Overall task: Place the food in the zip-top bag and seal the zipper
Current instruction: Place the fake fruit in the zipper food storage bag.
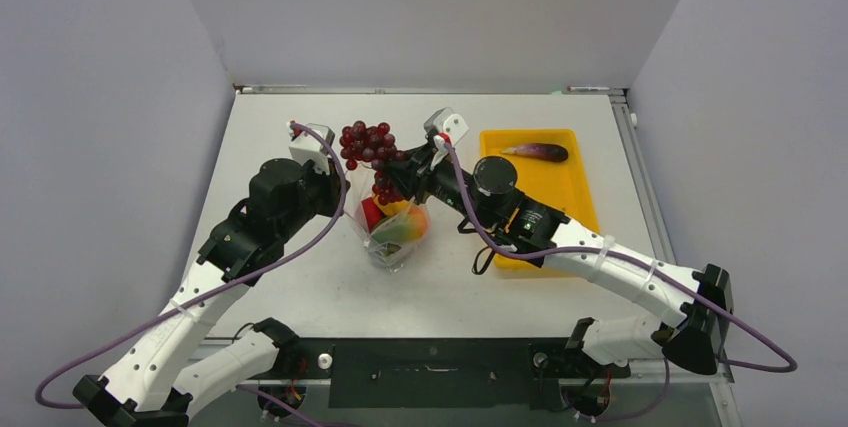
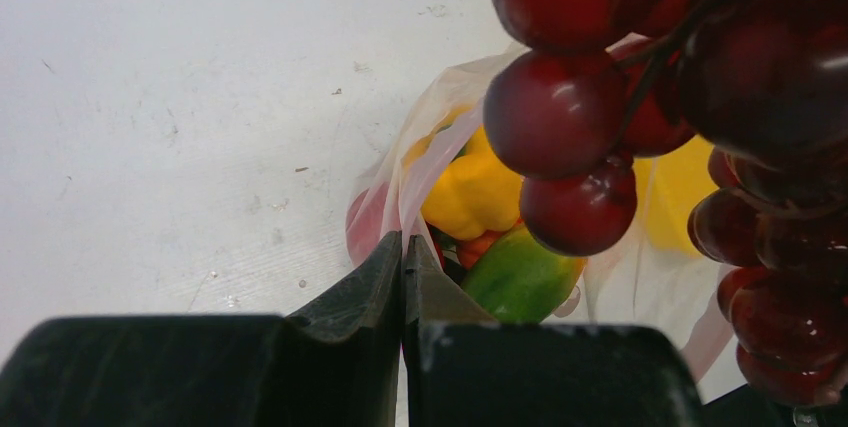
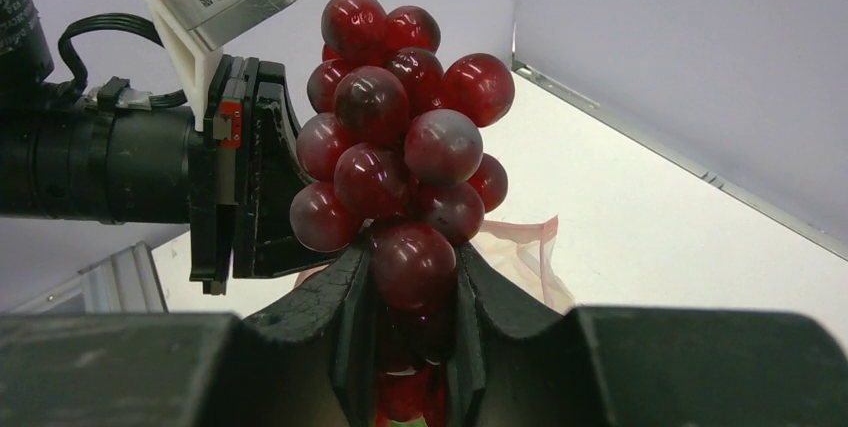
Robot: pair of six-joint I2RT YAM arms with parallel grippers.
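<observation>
R gripper (image 3: 412, 282) clamps low berries of the grape bunch (image 3: 400, 137), hung just over the bag (image 3: 528, 247) on the desk (image 1: 440, 292), whose thin limp rim L gripper (image 2: 404, 267) pinches flat; grapes prob. light, hard & slick, so hold by a berry cluster, not stem.

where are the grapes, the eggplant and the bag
grapes (image 3: 400, 157), right wrist view, middle of the bunch
eggplant (image 1: 543, 152), top view, its purple body
bag (image 2: 397, 185), left wrist view, clear left wall

White table (image 1: 330, 287) with faint scuffs, yellow rectangular tray (image 1: 572, 187) on its right half, pale grey walls (image 1: 100, 97) on three sides, metal strip (image 1: 420, 90) along the far edge
</observation>
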